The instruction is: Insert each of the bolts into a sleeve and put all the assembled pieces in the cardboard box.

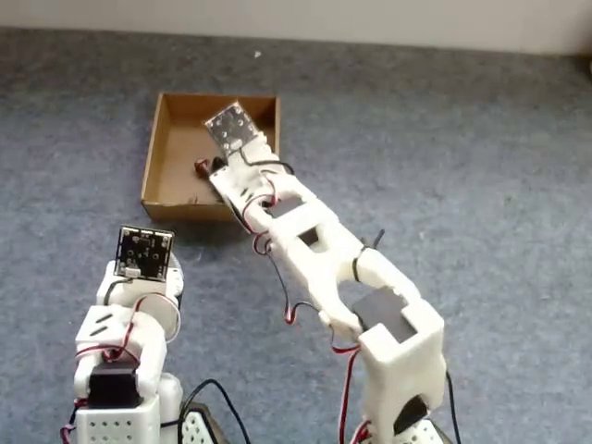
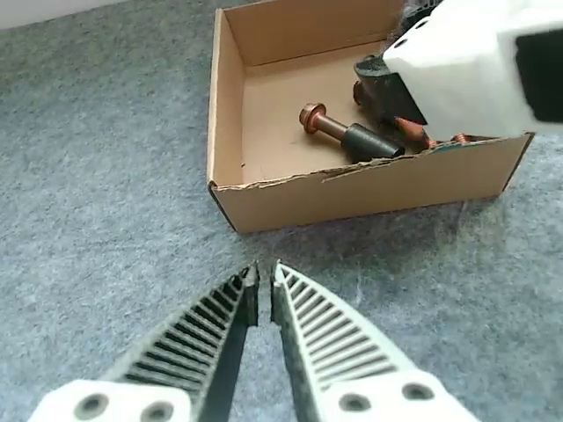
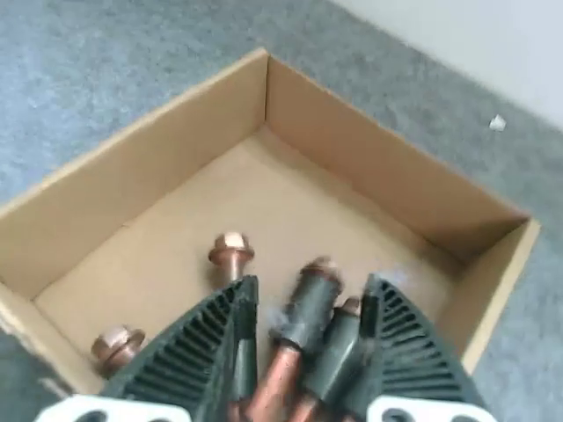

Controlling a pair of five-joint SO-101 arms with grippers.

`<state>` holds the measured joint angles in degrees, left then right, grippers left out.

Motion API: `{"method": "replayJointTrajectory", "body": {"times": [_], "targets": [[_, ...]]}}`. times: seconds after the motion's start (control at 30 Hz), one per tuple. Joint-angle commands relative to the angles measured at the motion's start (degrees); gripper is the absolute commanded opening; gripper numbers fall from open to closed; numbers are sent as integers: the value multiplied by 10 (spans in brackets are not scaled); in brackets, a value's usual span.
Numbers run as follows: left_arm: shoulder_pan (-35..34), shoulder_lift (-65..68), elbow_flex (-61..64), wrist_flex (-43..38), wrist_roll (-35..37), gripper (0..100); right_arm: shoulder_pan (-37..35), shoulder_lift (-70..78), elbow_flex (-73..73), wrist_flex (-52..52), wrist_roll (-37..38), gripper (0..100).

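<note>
- Soft, even daylight lay over the grey carpet (image 1: 481,139), and no part of it was in deep dark.
- The light came from the far side: the cardboard box (image 1: 151,157) threw a dim band onto the carpet along its wall nearest the arm bases.
- The right arm (image 1: 314,245) laid a faint, soft-edged shadow on the carpet beside it.
- In the left wrist view its white housing (image 2: 475,61) shone almost washed out.
- The right wrist camera's circuit board above the box gave off a pale glare.
- The box floor was evenly lit, with small glints on the copper bolt heads (image 3: 230,249).
</note>
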<state>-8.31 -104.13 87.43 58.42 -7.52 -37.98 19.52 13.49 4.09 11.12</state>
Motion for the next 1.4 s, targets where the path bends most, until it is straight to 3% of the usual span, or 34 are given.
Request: {"method": "replayJointTrajectory", "body": {"times": [0.0,0.13,0.33,0.57,1.0,1.37], "targets": [[-5,-5,-1,-13,-6,53,-5,-92,-31,51,-6,177],[-5,-5,-1,-13,-6,53,-14,-192,45,132,-6,177],[-5,-5,-1,-13,-6,53,-4,-363,233,140,-6,175],[-3,-5,0,-13,-6,53,24,-582,425,140,-6,2],[12,-6,-6,-12,-6,53,157,-959,712,141,-9,5],[28,-6,-7,-11,-6,52,191,-1215,880,142,-8,5]]}}
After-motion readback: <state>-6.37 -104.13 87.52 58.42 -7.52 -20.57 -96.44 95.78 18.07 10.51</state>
